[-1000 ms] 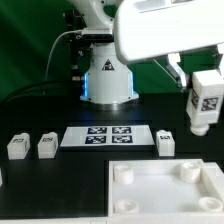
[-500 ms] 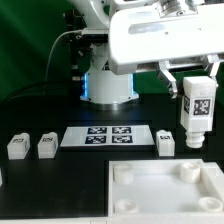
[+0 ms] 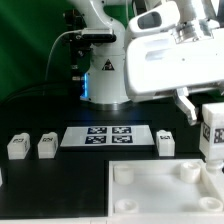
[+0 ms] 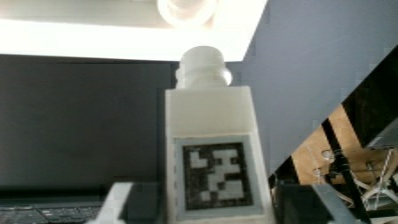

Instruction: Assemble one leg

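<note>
While the fingers (image 4: 121,205) clamp the leg (image 3: 213,132) upright above the tray (image 3: 150,195), centre its peg (image 4: 205,62) over the socket (image 3: 189,170) (exterior view's right), then lower straight, without tilting.

This was a robotics lab, not a home or a shop. A white robot arm (image 3: 97,18) stood at the far edge of a black table (image 3: 60,185), its base (image 3: 103,80) glowing blue, with a black cable (image 3: 58,42) looping beside it. A green backdrop (image 3: 28,40) hung beyond that edge. The marker board (image 3: 108,136) lay mid-table with four black-and-white tags. A leg (image 3: 46,146) near the edge on the exterior view's left bore such a tag too.
</note>
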`<state>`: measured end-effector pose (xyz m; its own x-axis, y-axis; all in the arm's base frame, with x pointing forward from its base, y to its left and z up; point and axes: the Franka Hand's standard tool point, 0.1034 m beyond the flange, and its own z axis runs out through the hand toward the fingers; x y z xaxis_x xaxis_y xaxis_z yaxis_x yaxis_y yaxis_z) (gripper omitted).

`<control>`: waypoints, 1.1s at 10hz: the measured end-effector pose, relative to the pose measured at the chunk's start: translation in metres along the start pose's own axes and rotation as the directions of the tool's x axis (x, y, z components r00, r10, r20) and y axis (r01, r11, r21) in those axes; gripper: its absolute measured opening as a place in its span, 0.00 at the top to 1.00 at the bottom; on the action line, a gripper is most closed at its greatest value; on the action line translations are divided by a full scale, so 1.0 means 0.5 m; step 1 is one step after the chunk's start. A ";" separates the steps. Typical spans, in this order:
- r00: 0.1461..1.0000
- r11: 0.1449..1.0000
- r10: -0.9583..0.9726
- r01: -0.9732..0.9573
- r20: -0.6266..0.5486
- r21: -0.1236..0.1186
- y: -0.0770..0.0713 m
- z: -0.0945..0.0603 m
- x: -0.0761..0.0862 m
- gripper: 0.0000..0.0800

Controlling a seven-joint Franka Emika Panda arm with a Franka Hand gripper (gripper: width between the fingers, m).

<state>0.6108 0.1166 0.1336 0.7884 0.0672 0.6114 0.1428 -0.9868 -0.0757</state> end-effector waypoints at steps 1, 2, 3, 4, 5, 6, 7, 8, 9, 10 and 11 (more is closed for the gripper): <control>1.000 1.000 0.006 -0.006 0.011 -0.002 0.009 0.016 -0.010 0.64; 1.000 1.000 0.009 -0.009 0.020 0.000 0.008 0.027 -0.019 0.64; 1.000 1.000 0.010 -0.010 0.027 0.002 0.006 0.033 -0.027 0.64; 0.999 1.000 0.011 -0.011 0.034 0.002 0.007 0.038 -0.034 0.64; 0.999 1.000 0.013 -0.014 0.037 0.002 0.009 0.042 -0.037 0.64; 0.999 1.000 0.017 -0.017 0.040 0.002 0.011 0.049 -0.038 0.64; 0.999 1.000 0.021 -0.021 0.039 0.002 0.014 0.056 -0.035 0.64; 0.999 1.000 0.023 -0.023 0.039 0.003 0.013 0.063 -0.034 0.64; 0.999 1.000 0.023 -0.023 0.042 0.005 0.010 0.066 -0.037 0.64; 0.999 1.000 0.023 -0.023 0.044 0.005 0.010 0.068 -0.040 0.64; 0.999 1.000 0.024 -0.025 0.049 0.005 0.011 0.072 -0.047 0.64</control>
<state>0.6148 0.1147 0.0904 0.8200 0.0502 0.5702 0.1263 -0.9875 -0.0947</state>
